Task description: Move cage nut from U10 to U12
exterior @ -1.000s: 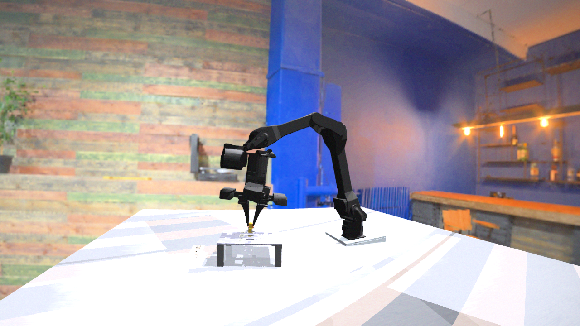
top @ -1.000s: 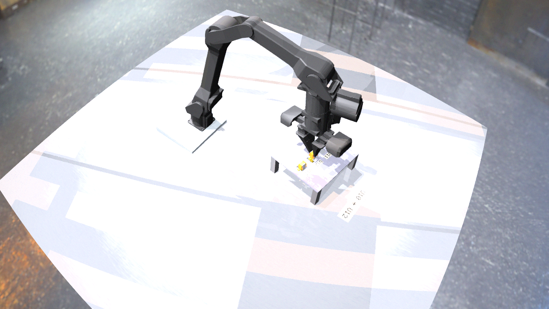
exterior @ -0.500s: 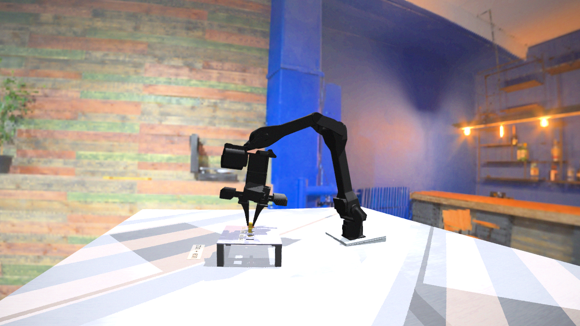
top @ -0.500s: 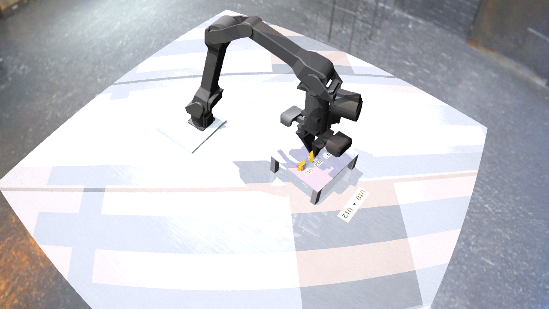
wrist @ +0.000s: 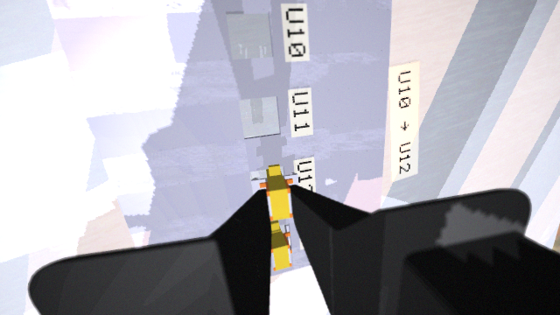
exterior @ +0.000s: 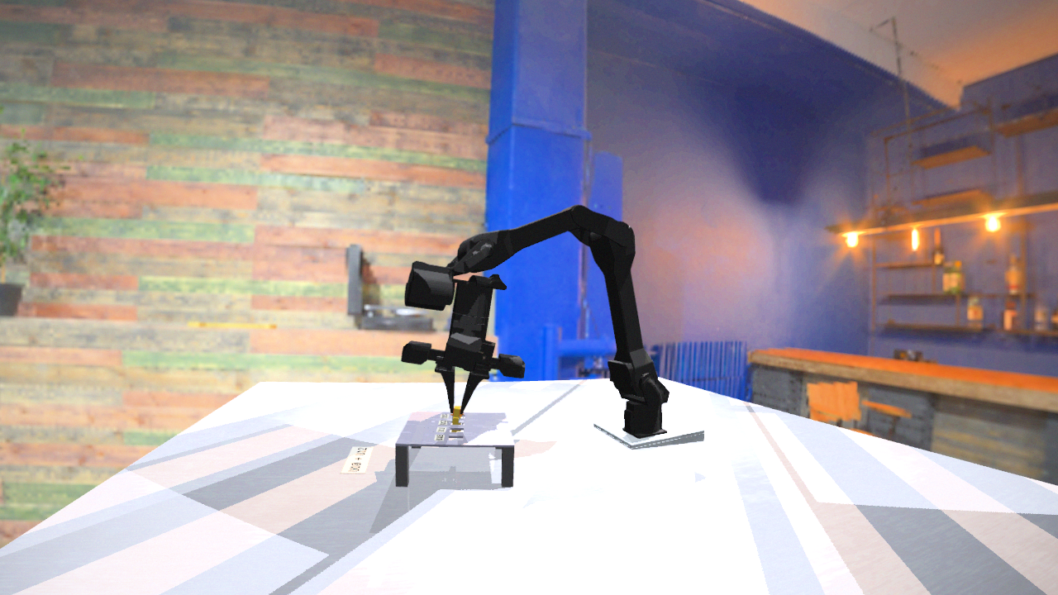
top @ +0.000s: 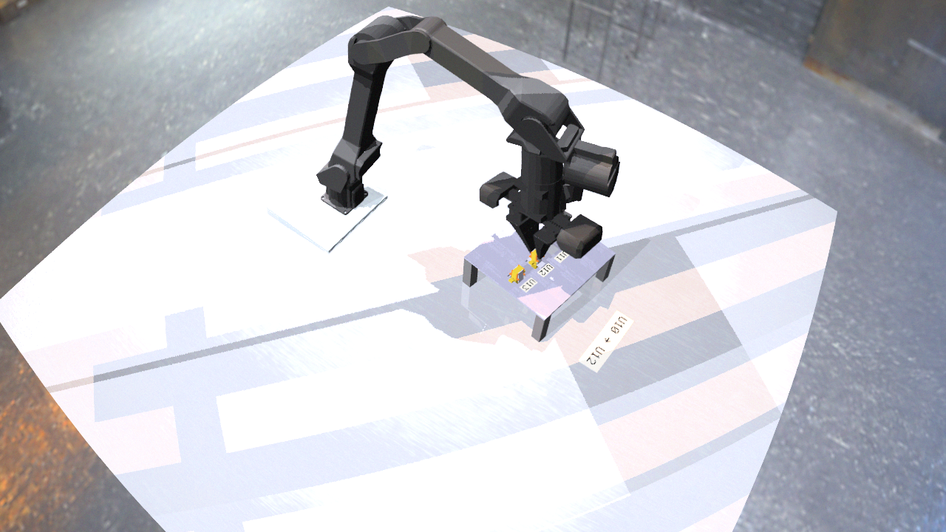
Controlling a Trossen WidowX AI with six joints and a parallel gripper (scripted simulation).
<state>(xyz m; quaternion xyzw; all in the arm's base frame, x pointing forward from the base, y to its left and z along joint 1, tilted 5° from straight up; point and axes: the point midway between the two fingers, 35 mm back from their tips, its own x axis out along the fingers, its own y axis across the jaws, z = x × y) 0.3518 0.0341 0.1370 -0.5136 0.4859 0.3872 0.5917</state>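
Blue column [exterior: 537, 148] fills upper centre; pale table [top: 370, 423] [exterior: 592, 532] [wrist: 26, 227] spans below. Arched arm [top: 466, 59] [exterior: 547, 227] points its gripper [top: 533, 254] [exterior: 458, 411] [wrist: 278, 189] down, pinching a yellow nut [top: 533, 258] [exterior: 457, 411] [wrist: 279, 203].

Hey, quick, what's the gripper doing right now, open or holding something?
Gripper: closed, holding the yellow cage nut at hole U12.

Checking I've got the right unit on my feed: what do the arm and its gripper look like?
The arm is black all over, with chunky angular links and rounded joints. The gripper is black too, with two fingers tapering to narrow tips and a blocky, round-cornered piece on each side. I see no cables, sleeves or markings on either.
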